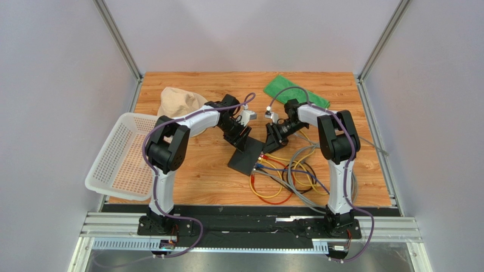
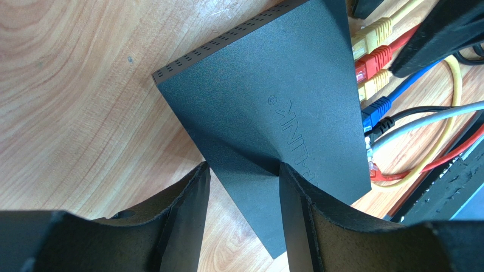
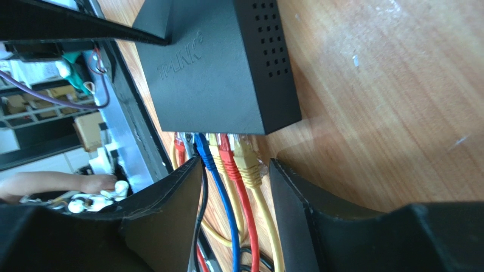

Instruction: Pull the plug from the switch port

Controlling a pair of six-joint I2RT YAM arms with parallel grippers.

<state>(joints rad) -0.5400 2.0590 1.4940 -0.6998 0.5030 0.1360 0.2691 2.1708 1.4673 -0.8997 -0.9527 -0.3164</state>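
The switch [image 1: 245, 161] is a flat matte-black box lying mid-table, with a row of plugs [image 1: 258, 167] in its near-right edge. In the left wrist view my left gripper [image 2: 243, 167] is partly closed, its fingertips [image 2: 199, 175] over the switch's [image 2: 267, 85] bare corner, away from the ports. In the right wrist view my right gripper [image 3: 234, 164] is open and straddles the blue [image 3: 203, 148], red [image 3: 227, 157] and yellow plugs [image 3: 248, 164] just below the switch [image 3: 216, 73]. Its pads stand clear of the cables.
A white basket [image 1: 122, 158] sits at the left table edge with a beige cloth [image 1: 179, 102] behind it. A green cloth [image 1: 295, 90] lies at the back right. Looped coloured cables [image 1: 295, 175] spread between the switch and the right arm's base.
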